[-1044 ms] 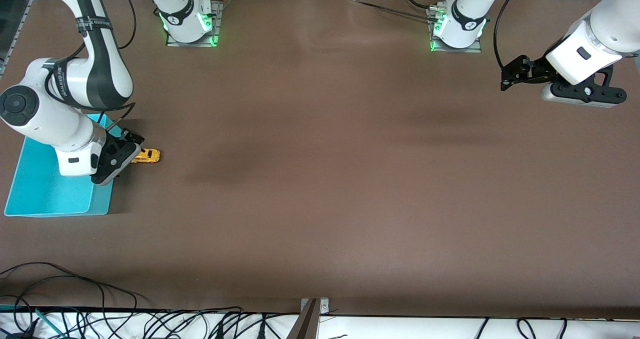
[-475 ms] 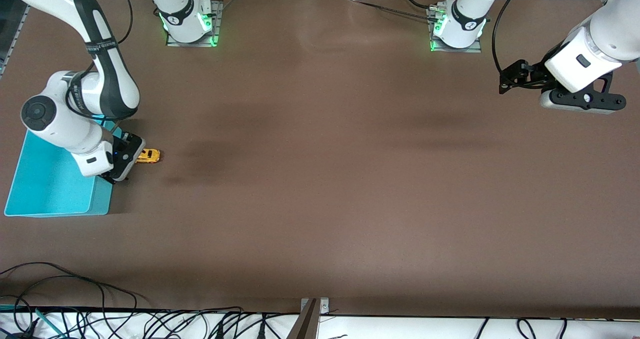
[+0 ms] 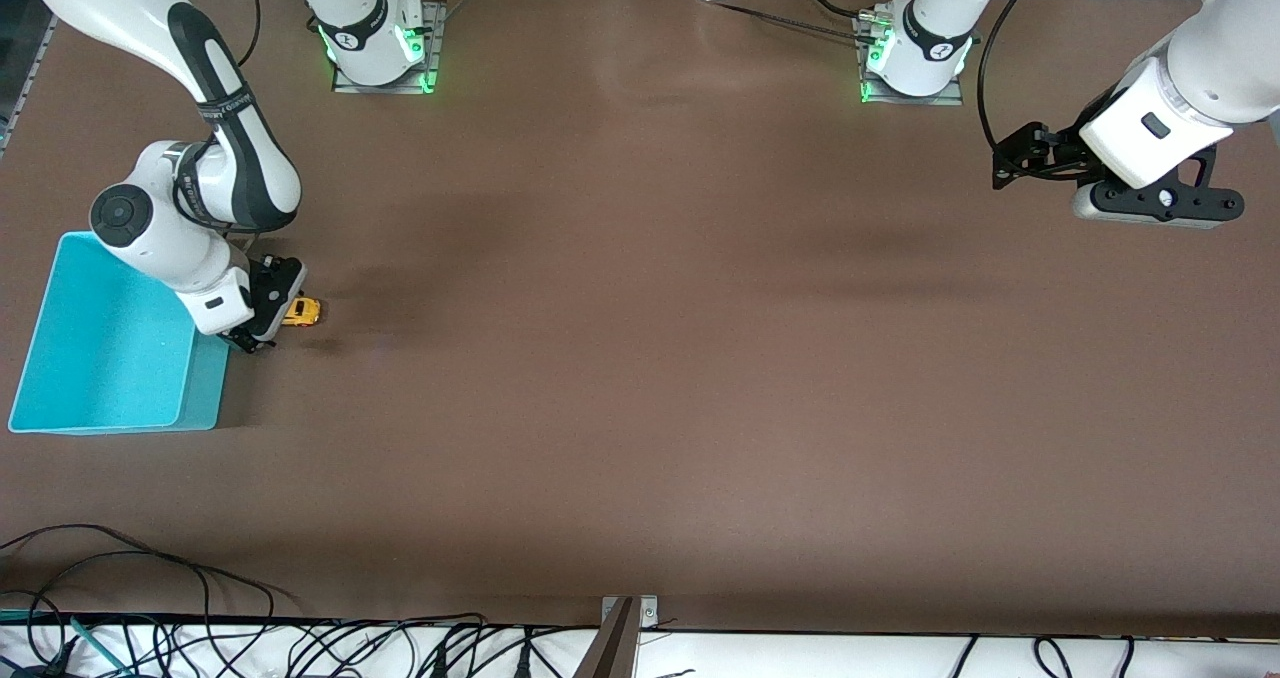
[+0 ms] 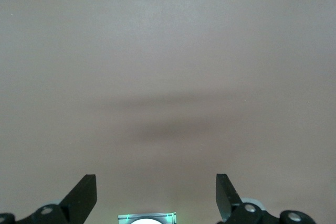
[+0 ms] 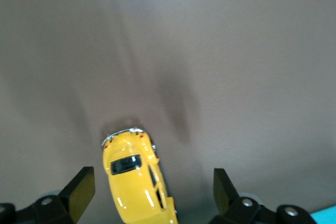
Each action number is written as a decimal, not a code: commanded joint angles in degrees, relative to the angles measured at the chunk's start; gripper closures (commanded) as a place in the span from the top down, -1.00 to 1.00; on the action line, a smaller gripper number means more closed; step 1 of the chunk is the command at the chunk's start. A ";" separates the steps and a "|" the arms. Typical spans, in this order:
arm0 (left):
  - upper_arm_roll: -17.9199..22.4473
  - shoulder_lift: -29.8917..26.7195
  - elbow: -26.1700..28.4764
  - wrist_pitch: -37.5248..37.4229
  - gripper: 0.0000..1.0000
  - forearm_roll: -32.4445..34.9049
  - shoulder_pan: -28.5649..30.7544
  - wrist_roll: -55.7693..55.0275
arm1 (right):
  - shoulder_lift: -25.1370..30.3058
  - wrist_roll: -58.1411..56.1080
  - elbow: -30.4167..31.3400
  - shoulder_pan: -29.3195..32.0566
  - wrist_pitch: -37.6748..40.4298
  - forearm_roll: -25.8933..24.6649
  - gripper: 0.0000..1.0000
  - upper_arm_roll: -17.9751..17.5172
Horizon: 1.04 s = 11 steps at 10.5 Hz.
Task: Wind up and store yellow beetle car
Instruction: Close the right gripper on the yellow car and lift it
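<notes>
You're at the approach: right gripper gapes empty over the yellow beetle car (left gripper waits, spread, empty); descend and pinch.

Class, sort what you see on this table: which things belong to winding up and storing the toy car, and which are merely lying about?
Belongs to the job:
- yellow beetle car, on the table
- turquoise bin, beside the car
- right gripper, open, at the car

Lying about:
- left gripper, open, waiting over bare table
- cables along the table's near edge

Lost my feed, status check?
Right gripper open, low over the yellow car. Car on table beside the bin. Left gripper open, waiting. Nothing blocking.
</notes>
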<state>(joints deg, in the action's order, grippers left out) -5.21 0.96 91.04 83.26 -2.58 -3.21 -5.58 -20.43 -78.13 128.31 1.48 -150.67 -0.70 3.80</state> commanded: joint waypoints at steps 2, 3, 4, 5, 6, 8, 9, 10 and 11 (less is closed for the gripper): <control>0.46 0.89 -2.27 -2.14 1.00 1.18 -0.21 0.04 | 1.97 -4.22 5.80 2.21 -4.62 -0.36 1.00 -1.08; 0.64 0.80 -2.36 -2.14 1.00 1.26 -0.13 0.13 | 1.88 -4.58 6.51 2.56 -5.85 -0.36 1.00 -1.08; 0.55 0.45 -2.36 -2.23 1.00 1.35 -0.04 0.04 | 1.79 -5.71 6.78 2.83 -6.39 -0.36 1.00 -1.08; 0.38 0.62 -2.36 -2.31 1.00 1.44 -0.04 0.22 | 1.71 -6.16 6.78 3.09 -6.39 -0.36 1.00 -1.08; 0.38 0.54 -2.45 -2.23 1.00 1.53 -0.04 0.83 | 1.70 -6.16 6.78 3.09 -6.39 -0.36 1.00 -1.08; 0.64 0.54 -2.97 -2.23 1.00 1.44 -0.04 1.36 | 1.70 -6.25 6.78 3.09 -6.39 -0.45 0.40 -1.08; 0.47 0.62 -3.32 -2.23 1.00 1.44 -0.21 1.36 | 1.53 -6.25 6.78 3.09 -6.39 -0.53 0.05 -1.08; 0.38 0.62 -3.33 -2.23 1.00 1.44 -0.47 1.19 | 1.44 -7.47 6.78 3.09 -6.39 -0.53 -0.24 -1.16; 0.38 0.62 -3.24 -2.23 1.00 1.53 -0.56 1.27 | 1.44 -8.09 6.61 3.09 -6.39 -0.45 -0.56 -1.16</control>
<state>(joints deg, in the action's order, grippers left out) -4.80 0.97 89.46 82.35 -2.57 -3.27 -5.25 -20.24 -84.44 133.45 3.43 -156.07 -0.70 3.62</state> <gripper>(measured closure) 0.000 0.405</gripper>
